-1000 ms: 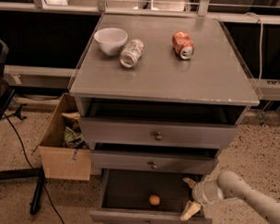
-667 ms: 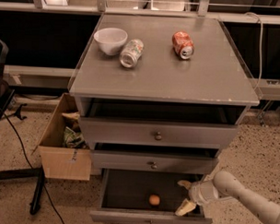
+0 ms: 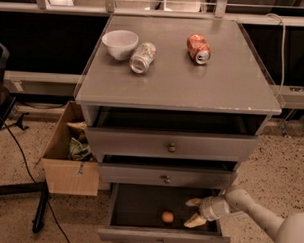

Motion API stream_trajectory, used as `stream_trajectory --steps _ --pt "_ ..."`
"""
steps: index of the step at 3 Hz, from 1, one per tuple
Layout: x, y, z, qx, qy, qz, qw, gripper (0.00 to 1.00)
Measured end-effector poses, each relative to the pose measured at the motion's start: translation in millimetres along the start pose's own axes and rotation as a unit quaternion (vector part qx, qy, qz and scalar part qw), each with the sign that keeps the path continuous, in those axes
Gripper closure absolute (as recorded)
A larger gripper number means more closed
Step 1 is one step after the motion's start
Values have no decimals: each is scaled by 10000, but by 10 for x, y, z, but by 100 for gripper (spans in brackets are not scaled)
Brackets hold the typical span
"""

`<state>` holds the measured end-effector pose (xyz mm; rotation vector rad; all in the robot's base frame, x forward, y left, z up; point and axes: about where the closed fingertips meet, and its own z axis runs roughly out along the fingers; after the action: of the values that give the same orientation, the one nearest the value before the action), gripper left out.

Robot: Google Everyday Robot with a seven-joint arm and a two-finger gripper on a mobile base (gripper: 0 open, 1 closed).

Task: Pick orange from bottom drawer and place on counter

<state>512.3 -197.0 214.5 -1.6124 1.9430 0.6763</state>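
Observation:
The orange (image 3: 167, 217) is a small round fruit lying on the dark floor of the open bottom drawer (image 3: 163, 238), near its middle. My gripper (image 3: 193, 212) reaches into the drawer from the right, its two pale fingers spread open, just right of the orange and apart from it. The white arm runs off to the lower right. The grey counter (image 3: 193, 80) tops the cabinet above.
On the counter lie a white bowl (image 3: 120, 44), a silver-green can (image 3: 142, 57) on its side and a red-orange soda can (image 3: 198, 48) on its side. The two upper drawers (image 3: 171, 145) stand slightly open. A cardboard box (image 3: 68, 153) sits left of the cabinet.
My gripper has moved left inside the bottom drawer, closer to the orange. The orange has not moved.

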Motion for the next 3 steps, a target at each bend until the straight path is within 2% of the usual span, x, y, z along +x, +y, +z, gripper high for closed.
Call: stream_trajectory --steps 1,2,3 --pt "40 -37 130 48 -348 -57 9994 28" --pt "20 -49 207 354 -749 -115 9965 15" --pt "10 -49 207 372 -773 -137 9962 0"
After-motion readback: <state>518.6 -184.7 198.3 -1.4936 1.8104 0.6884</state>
